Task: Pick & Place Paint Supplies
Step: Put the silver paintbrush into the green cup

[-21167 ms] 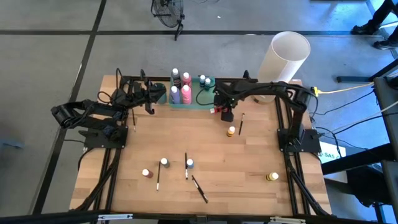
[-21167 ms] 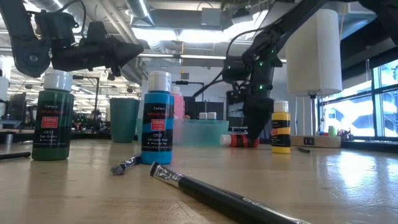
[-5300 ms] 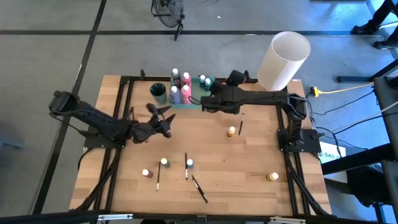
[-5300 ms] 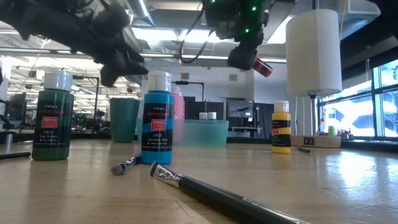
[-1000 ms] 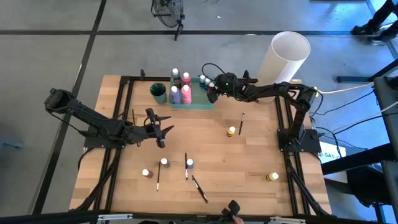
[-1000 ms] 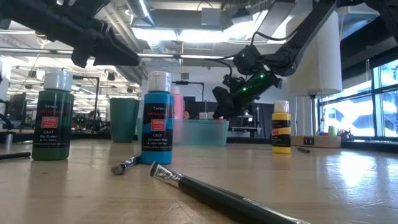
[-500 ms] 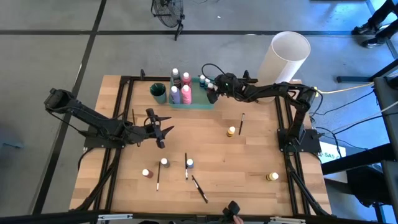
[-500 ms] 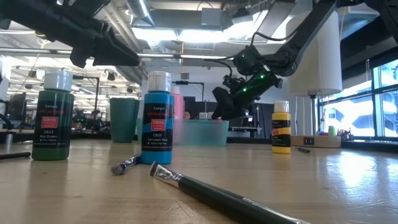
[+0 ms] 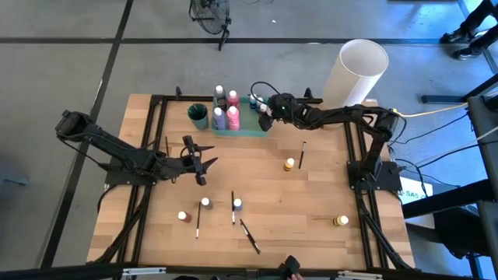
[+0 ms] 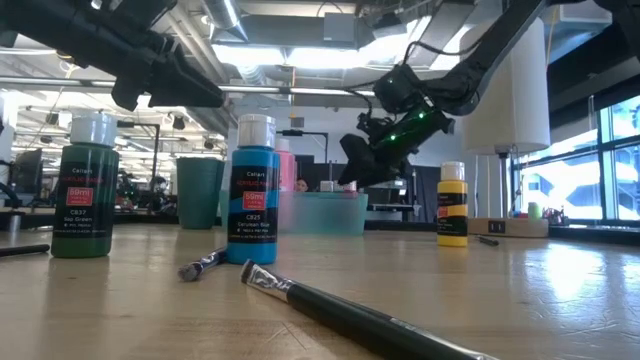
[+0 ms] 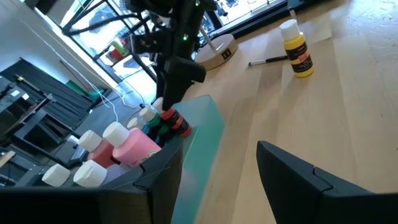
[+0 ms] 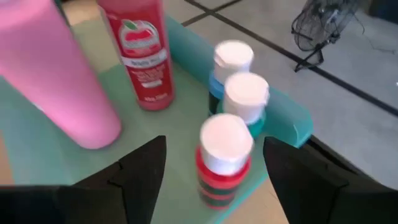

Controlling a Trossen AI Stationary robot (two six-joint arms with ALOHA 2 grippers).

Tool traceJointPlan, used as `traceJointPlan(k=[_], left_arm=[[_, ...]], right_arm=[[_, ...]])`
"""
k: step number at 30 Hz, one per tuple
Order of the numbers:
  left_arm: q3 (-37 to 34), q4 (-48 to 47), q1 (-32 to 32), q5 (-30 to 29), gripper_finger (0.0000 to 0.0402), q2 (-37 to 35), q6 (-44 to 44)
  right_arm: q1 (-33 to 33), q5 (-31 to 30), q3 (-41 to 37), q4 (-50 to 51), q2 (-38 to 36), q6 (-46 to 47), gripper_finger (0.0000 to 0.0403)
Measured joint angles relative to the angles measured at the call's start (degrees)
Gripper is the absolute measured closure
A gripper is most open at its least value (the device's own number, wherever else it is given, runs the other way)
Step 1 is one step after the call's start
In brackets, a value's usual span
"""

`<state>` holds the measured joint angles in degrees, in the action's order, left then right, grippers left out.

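Two grippers are in play, taken here from left to right. The left gripper hangs over bare wood in the middle-left of the table, fingers parted and holding nothing. Its likeliest next targets stand nearer the front edge: a dark red bottle, a green bottle and a blue bottle, with thin paintbrushes lying among them. To pick one cleanly it should probably come down straight over a white cap, clear of the brush beside it.

Farther right, at the table's far side, the green tray already holds pink and purple bottles. The right gripper sits over the tray's right end. Its wrist view shows the fingers spread wide on either side of a small red bottle, which stands upright on the tray floor, touching neither finger. This looks like a release just made. The sound move is to lift straight up before swinging away, since the teal bottle and a blue one behind it stand just beside the red one, and a sideways drag could topple all three.

A yellow bottle with a brush beside it, and another yellow bottle near the right front, are not yet collected.
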<state>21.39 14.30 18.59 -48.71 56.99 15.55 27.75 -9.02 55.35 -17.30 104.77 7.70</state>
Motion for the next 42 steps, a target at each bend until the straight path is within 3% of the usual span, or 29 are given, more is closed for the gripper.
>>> traceJointPlan(k=[5,13,19,27,31,36,42], left_arm=[[0.00,-0.06,0.00,0.00,0.0201,0.00,0.00],[0.00,-2.45,0.00,0.00,0.0201,0.00,-0.89],[-0.02,-2.97,0.00,0.00,0.0201,0.00,-1.53],[0.00,-2.97,0.00,0.00,0.0201,0.00,-1.53],[0.00,-3.51,0.00,-0.01,0.0201,0.00,-1.55],[-0.02,-4.00,0.00,-0.02,0.0201,0.00,-1.49],[-0.02,-4.05,0.00,0.00,0.0201,0.00,-1.51]], right_arm=[[-1.66,0.00,0.02,4.30,-3.60,-0.16,0.0130],[-6.86,1.83,0.13,21.36,-13.94,2.66,0.0130],[-10.57,0.02,0.13,33.65,-19.82,19.27,0.0130],[-12.60,5.41,0.13,44.11,-21.46,33.99,0.0130],[-12.50,6.49,0.11,54.16,-21.51,42.88,0.0130],[-12.04,6.38,0.11,64.67,-21.51,49.25,0.0130],[-10.36,6.84,0.11,68.15,-21.51,51.45,0.0130]])
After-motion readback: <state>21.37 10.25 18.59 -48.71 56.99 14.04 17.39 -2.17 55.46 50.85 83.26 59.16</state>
